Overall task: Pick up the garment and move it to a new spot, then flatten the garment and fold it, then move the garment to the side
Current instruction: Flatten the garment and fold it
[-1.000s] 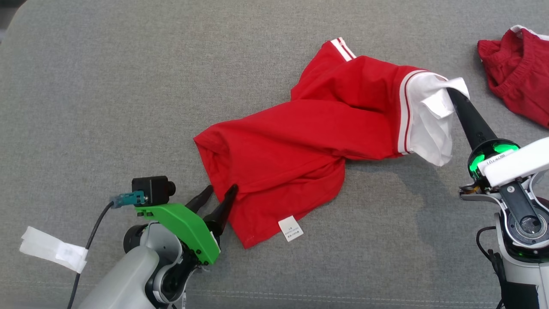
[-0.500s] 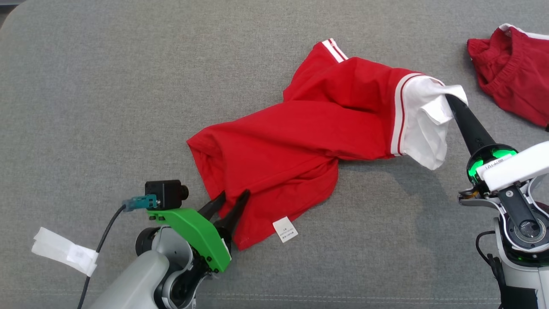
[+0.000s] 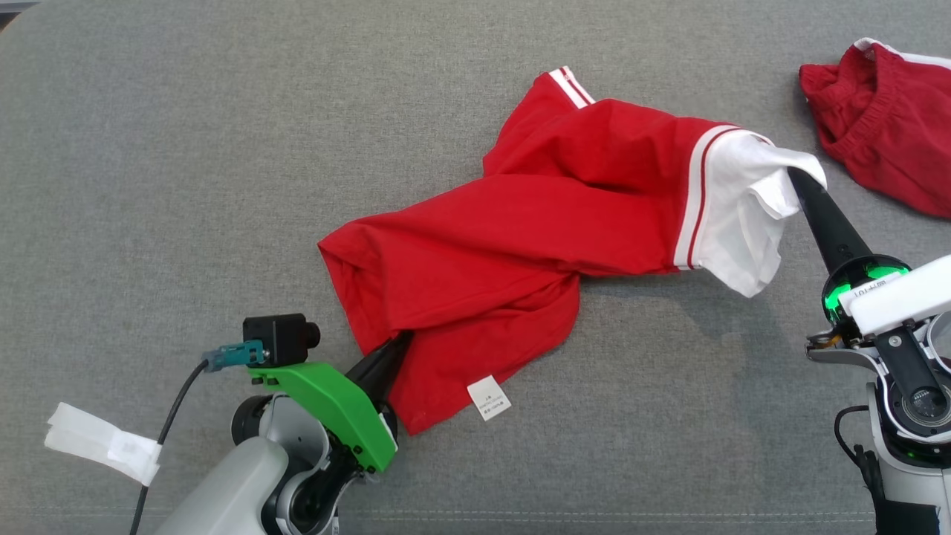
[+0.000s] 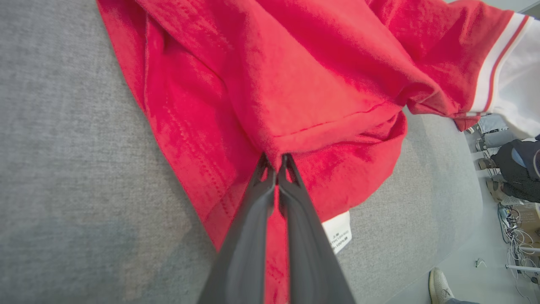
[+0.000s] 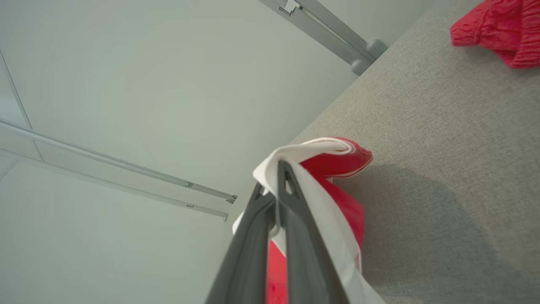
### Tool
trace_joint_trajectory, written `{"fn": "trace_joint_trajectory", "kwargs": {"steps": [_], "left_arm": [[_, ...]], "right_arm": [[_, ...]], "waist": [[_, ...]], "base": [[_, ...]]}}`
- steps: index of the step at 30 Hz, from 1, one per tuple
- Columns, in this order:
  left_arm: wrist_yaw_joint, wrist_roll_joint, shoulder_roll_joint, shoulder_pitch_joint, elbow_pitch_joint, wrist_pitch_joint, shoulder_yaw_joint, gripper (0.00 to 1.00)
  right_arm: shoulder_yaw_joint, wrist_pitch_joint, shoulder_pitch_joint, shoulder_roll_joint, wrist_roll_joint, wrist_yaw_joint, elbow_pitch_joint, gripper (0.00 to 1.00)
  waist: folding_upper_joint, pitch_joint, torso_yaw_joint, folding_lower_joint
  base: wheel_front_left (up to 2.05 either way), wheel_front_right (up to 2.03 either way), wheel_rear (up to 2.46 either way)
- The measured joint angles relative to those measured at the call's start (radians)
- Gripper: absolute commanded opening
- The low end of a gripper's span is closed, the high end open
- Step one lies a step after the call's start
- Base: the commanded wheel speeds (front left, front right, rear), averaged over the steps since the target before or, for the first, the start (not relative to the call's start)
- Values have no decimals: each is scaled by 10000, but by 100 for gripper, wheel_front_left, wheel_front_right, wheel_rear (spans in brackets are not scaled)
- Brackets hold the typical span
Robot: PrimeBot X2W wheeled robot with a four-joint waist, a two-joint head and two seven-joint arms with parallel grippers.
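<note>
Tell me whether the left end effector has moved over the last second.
Yes. Against the red shorts at the upper right, the left end effector has shifted rightward onto the edge of the shirt and shut on it.

There were two garments: one red-and-white shirt [image 3: 505,253] at centre, one crumpled red garment [image 3: 877,111] at two o'clock. Two grippers: left gripper [image 3: 397,343], right gripper [image 3: 795,174]. One white label [image 3: 489,397]. One tape strip [image 3: 104,442] at eight o'clock.
</note>
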Motion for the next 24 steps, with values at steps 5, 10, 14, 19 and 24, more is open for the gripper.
{"fn": "trace_joint_trajectory", "kwargs": {"steps": [5,10,14,19,24], "left_arm": [[54,6,184,0,-165,-142,178,0],[132,125,439,0,-483,-215,232,0],[142,228,591,0,-740,-213,234,0],[230,240,596,2,-840,-211,234,0],[238,240,594,12,-926,-211,238,0]], "right_arm": [[-197,-96,112,46,4,-4,182,0],[-401,-180,384,59,40,-8,426,0],[-454,-236,662,125,79,-10,702,1],[-470,-395,694,215,90,-10,1210,5],[-412,-575,825,238,90,17,1935,24]], "waist": [[0,-28,-39,0],[0,-37,-45,0],[0,27,-40,0],[0,68,-51,0],[0,76,-95,0]], "base": [[0,0,0],[0,0,0],[0,0,0],[0,0,0],[0,0,0]]}}
